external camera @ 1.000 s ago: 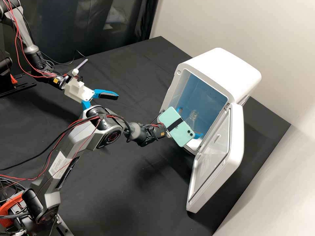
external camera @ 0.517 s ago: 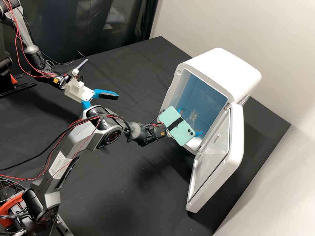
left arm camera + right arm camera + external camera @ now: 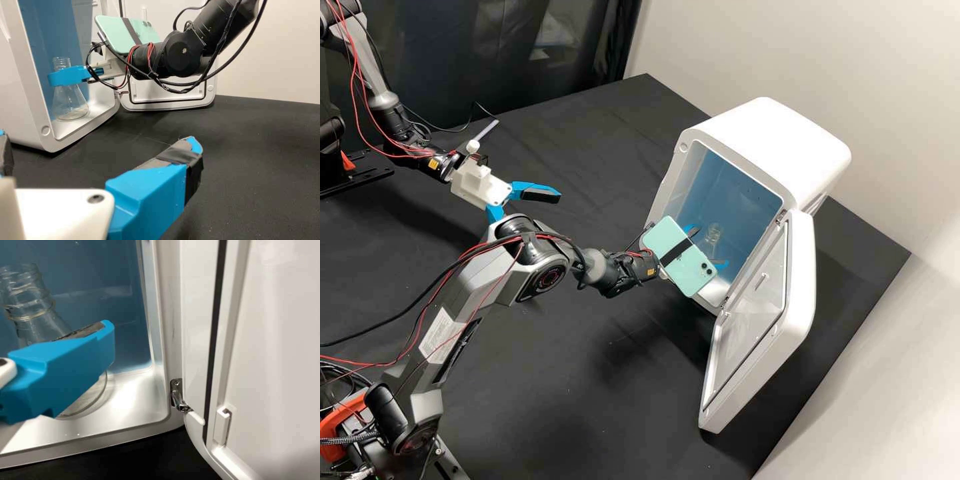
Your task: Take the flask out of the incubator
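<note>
Here the right hand flanks the flask inside the incubator rim.

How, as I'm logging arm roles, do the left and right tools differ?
The right tool is inside the incubator beside the flask; the left tool hangs over the bench, away. The right tool carries a mint phone above it; the left tool has a white housing. Both are blue and white.

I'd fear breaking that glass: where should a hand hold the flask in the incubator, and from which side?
Probably the neck of the conical flask, coming level through the open front of the incubator. It stands upright, its body slopes, and walls close the other sides.
</note>
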